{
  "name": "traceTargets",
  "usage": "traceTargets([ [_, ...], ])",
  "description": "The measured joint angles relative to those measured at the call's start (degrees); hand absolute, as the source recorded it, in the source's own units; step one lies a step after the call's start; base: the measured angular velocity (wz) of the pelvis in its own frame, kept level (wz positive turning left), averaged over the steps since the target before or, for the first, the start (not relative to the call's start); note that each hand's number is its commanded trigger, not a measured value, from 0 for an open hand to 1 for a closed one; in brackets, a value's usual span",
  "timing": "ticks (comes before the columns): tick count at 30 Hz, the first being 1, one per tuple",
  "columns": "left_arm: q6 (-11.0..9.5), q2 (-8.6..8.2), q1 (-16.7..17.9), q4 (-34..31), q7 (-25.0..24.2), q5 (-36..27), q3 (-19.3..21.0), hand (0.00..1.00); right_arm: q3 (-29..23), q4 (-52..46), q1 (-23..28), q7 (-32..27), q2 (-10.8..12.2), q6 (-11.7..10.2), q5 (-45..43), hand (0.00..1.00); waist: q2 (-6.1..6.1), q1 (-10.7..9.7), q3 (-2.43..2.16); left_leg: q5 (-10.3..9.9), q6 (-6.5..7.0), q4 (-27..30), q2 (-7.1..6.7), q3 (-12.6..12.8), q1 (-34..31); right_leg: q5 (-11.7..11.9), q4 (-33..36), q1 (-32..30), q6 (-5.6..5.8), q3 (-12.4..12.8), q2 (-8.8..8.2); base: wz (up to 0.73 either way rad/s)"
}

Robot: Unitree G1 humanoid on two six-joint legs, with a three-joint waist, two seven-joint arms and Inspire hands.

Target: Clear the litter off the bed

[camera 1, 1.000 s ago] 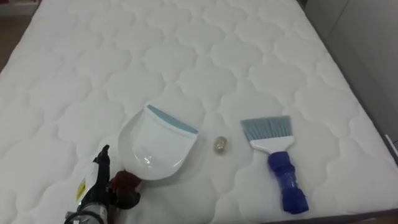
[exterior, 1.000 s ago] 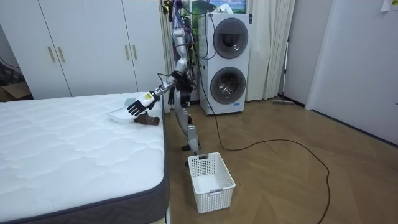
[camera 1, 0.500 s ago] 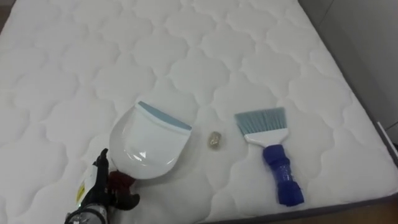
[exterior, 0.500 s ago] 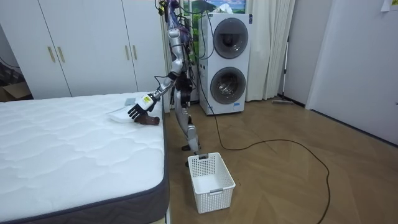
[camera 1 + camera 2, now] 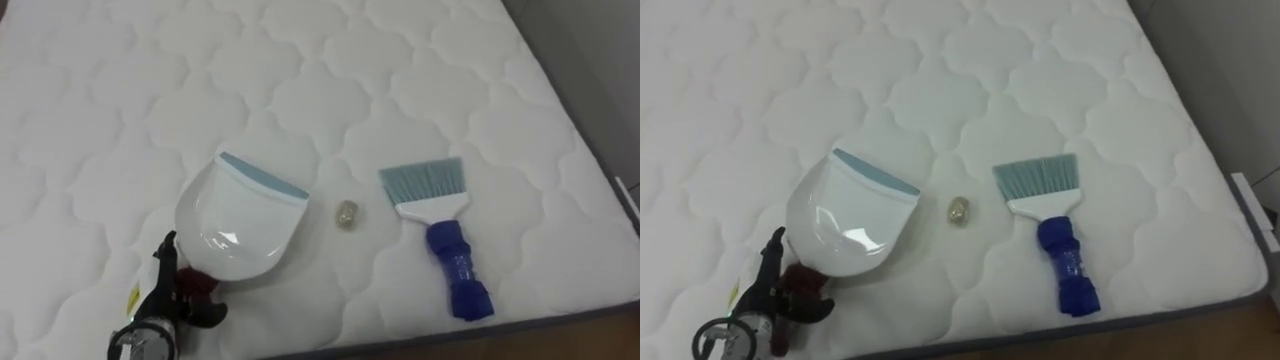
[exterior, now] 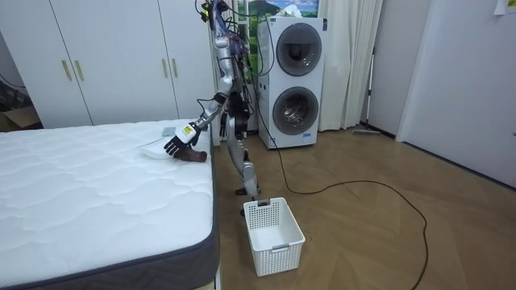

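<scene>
**Sweeping not yet begun**

The left hand [image 5: 160, 305] sits at the handle of the dustpan [image 5: 240, 225]; it is open. Just right of the dustpan a small scrap [image 5: 346, 214] lies unswept on the bed [image 5: 350, 70]. Farther right is the brush [image 5: 440, 240], untouched.

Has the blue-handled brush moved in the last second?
No: the blue-handled brush keeps its gap to the small beige crumb; the camera shifted.

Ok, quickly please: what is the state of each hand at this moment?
Left hand: open at the dark red handle of the dustpan.
Right hand: cannot be told.
</scene>
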Motion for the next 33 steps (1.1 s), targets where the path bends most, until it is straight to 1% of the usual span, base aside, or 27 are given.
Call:
traceTargets([
  [1, -0.05, 0.03, -0.13, 0.40, 0.00, -0.03, -0.18, 0.00, 0.29, 0.00, -0.03, -0.03, -0.04, 0.00, 0.05, 0.00, 0.06, -0.03, 0.04, 0.00, 0.00, 0.00, 0.00, -0.03, -0.07, 0.00, 0.00, 0.00, 0.00, -0.23, -0.02, 0.00],
  [3, -0.17, 0.04, -1.13, 3.41, -0.01, -0.22, -0.94, 0.00, 0.93, 0.13, -0.34, -0.01, -0.27, -0.03, 0.44, 0.00, 0.13, -0.09, 0.10, 0.00, 0.00, 0.04, 0.03, -0.16, -0.37, 0.00, -0.03, -0.18, 0.00, -1.67, -0.13, 0.05],
  [8, -0.11, 0.03, -1.54, 7.38, -0.52, -1.32, -1.19, 0.00, 1.01, 0.95, -0.58, -0.02, -0.28, -0.05, 0.44, 0.00, 0.00, 0.04, 0.21, 0.00, 0.00, 0.31, 0.05, -0.20, -0.90, 0.00, -0.07, -0.47, 0.00, -2.92, -0.25, 0.04],
  [9, -0.11, 0.04, -1.54, 7.86, -0.62, -1.38, -1.12, 0.00, 1.01, 1.05, -0.60, -0.06, -0.28, -0.05, 0.43, 0.00, -0.14, 0.05, 0.30, 0.00, 0.00, 0.31, 0.05, -0.17, -0.90, 0.00, -0.06, -0.52, 0.00, -3.08, -0.29, 0.00],
  [12, -0.11, 0.15, -1.68, 8.34, -1.00, -1.40, -1.12, 0.00, 1.49, 1.26, -1.12, -0.08, -0.28, -0.10, 0.44, 0.00, -0.36, 0.05, 0.33, 0.00, 0.00, 0.33, 0.00, -0.14, -1.67, 0.01, 0.10, -1.37, -0.02, -3.11, -0.34, 0.00],
  [15, -0.12, 0.14, -3.20, 10.81, -1.15, -1.42, -1.14, 0.00, 2.13, 2.06, -1.76, -0.03, -0.23, -0.09, 0.44, 0.00, -0.72, 0.07, 0.33, 0.00, 0.00, 0.34, -0.03, -0.14, -1.88, 0.03, 0.29, -1.73, -0.05, -3.08, -0.37, -0.01],
  [18, -0.13, 0.14, -3.76, 11.80, -1.14, -1.90, -1.15, 0.00, 2.58, 2.75, -2.38, -0.04, -0.09, -0.06, 0.59, 0.00, -1.03, 0.06, 0.41, 0.00, 0.00, 0.34, -0.03, -0.14, -2.05, 0.03, 0.55, -2.15, -0.05, -3.08, -0.39, -0.02],
  [22, -0.13, 0.14, -5.09, 13.57, -1.13, -1.90, -1.15, 0.00, 3.35, 2.76, -2.76, -0.98, -0.01, -0.04, 0.58, 0.00, -1.11, 0.04, 0.43, 0.00, 0.00, 0.45, -0.06, -0.12, -2.42, 0.04, 0.62, -2.52, -0.05, -3.07, -0.42, 0.00],
  [23, -0.12, 0.14, -5.34, 13.69, -1.06, -1.88, -1.14, 0.06, 3.61, 2.74, -2.87, -1.54, 0.02, -0.05, 0.58, 0.00, -1.08, 0.08, 0.42, 0.00, 0.00, 0.57, -0.05, -0.12, -2.78, 0.04, 0.93, -2.98, -0.05, -3.05, -0.45, 0.00],
  [24, -0.11, 0.14, -5.43, 13.69, -0.99, -1.87, -1.14, 0.19, 3.78, 2.77, -2.97, -1.85, 0.04, -0.04, 0.59, 0.00, -1.08, 0.10, 0.42, 0.00, 0.00, 0.58, -0.06, -0.10, -3.05, 0.04, 0.96, -3.24, -0.05, -3.01, -0.46, 0.00],
  [25, -0.11, 0.14, -5.43, 13.69, -0.96, -1.87, -1.14, 0.25, 3.83, 2.77, -2.96, -1.90, 0.05, -0.04, 0.60, 0.00, -1.08, 0.09, 0.42, 0.00, 0.00, 0.62, -0.06, -0.09, -3.13, 0.04, 0.95, -3.30, -0.05, -3.00, -0.46, 0.00],
  [26, -0.09, 0.13, -5.44, 13.69, -0.93, -1.86, -1.14, 0.55, 4.14, 2.80, -2.96, -2.06, 0.06, -0.03, 0.59, 0.00, -1.08, 0.08, 0.42, 0.00, 0.00, 0.75, -0.07, -0.08, -3.26, 0.04, 0.95, -3.35, -0.05, -3.03, -0.50, 0.00],
  [28, -0.02, 0.13, -5.50, 13.69, -0.75, -1.87, -1.11, 0.75, 4.27, 2.80, -2.97, -2.40, 0.11, -0.02, 0.59, 0.00, -1.06, 0.09, 0.42, 0.00, 0.00, 0.87, -0.09, -0.08, -3.39, 0.04, 0.95, -3.41, -0.05, -3.05, -0.57, 0.00],
  [29, 0.02, 0.14, -5.63, 13.71, 0.05, -1.83, -1.08, 1.00, 4.32, 2.80, -3.02, -2.46, 0.12, -0.02, 0.59, 0.00, -1.02, 0.07, 0.40, 0.00, 0.00, 0.90, -0.10, -0.19, -3.61, 0.04, 0.95, -3.55, -0.05, -3.07, -0.60, 0.00],
  [31, 0.05, 0.24, -6.10, 13.80, 1.46, -1.79, -0.57, 1.00, 4.32, 2.82, -3.11, -2.64, 0.12, -0.01, 0.59, 0.00, -0.96, 0.10, 0.42, 0.00, 0.00, 0.93, -0.12, -0.45, -3.91, 0.04, 0.95, -3.80, -0.05, -3.12, -0.64, 0.00],
  [33, 0.11, 1.12, -7.02, 14.30, 2.34, -1.81, 0.33, 1.00, 4.31, 2.92, -3.33, -2.98, 0.13, 0.00, 0.57, 0.00, -0.72, 0.11, 0.41, 0.00, 0.00, 0.91, -0.16, -0.46, -3.91, 0.04, 0.94, -3.80, -0.05, -3.11, -0.66, 0.00],
])
